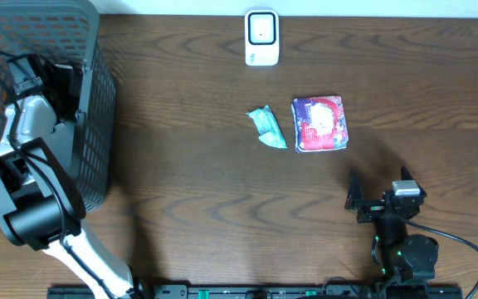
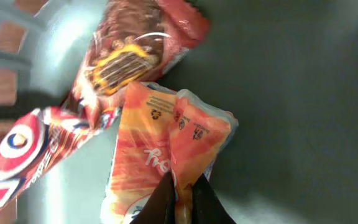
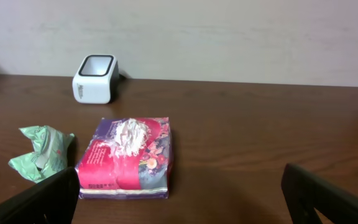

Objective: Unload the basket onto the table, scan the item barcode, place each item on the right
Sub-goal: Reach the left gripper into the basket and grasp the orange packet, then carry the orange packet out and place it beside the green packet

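Observation:
My left gripper (image 2: 182, 182) reaches down into the grey basket (image 1: 98, 100), shut on a pinched fold of an orange snack packet (image 2: 157, 140). No barcode shows on the packet's visible face. The white scanner (image 1: 261, 37) stands at the table's far edge, also seen in the right wrist view as the scanner (image 3: 94, 78). My right gripper (image 1: 379, 186) rests near the front right of the table, open, with nothing between its fingers (image 3: 39, 202).
In the basket, a brown-and-red wrapper (image 2: 129, 56) and a red-and-white packet (image 2: 23, 155) lie beside the orange one. On the table lie a pink tissue pack (image 1: 319, 123) and a crumpled green packet (image 1: 268, 127), between scanner and right arm.

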Available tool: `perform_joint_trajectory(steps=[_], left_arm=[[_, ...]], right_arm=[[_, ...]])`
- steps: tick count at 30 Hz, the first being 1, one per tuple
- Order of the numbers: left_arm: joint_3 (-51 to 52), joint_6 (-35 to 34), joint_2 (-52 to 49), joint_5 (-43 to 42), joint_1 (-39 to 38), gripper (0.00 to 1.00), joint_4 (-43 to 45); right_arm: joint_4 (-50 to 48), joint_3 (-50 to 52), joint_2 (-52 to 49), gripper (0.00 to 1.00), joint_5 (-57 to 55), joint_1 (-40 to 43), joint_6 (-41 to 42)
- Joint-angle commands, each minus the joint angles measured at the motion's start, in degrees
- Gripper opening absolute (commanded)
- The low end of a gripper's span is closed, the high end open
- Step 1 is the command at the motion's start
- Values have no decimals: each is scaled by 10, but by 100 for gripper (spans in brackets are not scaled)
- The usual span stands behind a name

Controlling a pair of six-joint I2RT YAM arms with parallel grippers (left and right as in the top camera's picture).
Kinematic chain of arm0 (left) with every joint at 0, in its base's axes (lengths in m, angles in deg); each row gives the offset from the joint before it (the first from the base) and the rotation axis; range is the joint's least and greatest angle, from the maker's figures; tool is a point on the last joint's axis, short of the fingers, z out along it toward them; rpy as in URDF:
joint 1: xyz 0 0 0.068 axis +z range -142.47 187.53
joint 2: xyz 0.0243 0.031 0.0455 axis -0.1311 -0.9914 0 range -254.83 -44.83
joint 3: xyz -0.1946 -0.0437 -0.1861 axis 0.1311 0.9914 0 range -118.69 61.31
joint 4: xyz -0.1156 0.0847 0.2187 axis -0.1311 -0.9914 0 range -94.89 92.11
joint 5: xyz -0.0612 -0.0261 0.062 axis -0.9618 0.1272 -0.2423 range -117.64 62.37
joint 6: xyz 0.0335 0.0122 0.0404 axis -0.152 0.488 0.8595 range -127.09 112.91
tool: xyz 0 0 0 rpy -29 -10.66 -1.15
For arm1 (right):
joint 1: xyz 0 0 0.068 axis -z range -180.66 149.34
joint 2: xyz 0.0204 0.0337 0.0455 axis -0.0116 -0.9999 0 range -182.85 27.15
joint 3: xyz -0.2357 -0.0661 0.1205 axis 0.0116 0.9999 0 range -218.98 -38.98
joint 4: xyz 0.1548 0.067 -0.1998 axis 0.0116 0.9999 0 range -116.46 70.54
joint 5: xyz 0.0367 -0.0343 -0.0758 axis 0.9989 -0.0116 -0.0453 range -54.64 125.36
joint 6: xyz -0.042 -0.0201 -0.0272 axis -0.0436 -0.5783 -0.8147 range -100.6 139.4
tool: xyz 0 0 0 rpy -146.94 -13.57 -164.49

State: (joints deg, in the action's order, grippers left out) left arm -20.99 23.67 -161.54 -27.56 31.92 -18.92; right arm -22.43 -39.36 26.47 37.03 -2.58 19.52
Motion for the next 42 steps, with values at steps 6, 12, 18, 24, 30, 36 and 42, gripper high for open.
perform_joint_trajectory(steps=[6, 12, 18, 24, 30, 36, 42], left_arm=[[-16, -297, 199, -54, 6, 7, 66], [-16, -432, 328, -253, 4, 7, 118], [-16, -657, 436, -339, -48, 7, 92], [-15, -655, 452, -342, -192, 7, 2], [-13, -625, 404, -216, -346, 8, -99], [-13, -625, 309, -64, -454, 7, -154], [-13, -633, 188, -26, -519, 7, -167]], right_arm=[[2, 1, 3, 99, -1, 0, -8], [2, 1, 3, 99, -1, 0, -8], [2, 1, 3, 99, -1, 0, -8], [2, 1, 3, 99, -1, 0, -8], [2, 1, 3, 99, -1, 0, -8], [2, 1, 3, 99, -1, 0, -8], [2, 1, 3, 99, -1, 0, -8]])
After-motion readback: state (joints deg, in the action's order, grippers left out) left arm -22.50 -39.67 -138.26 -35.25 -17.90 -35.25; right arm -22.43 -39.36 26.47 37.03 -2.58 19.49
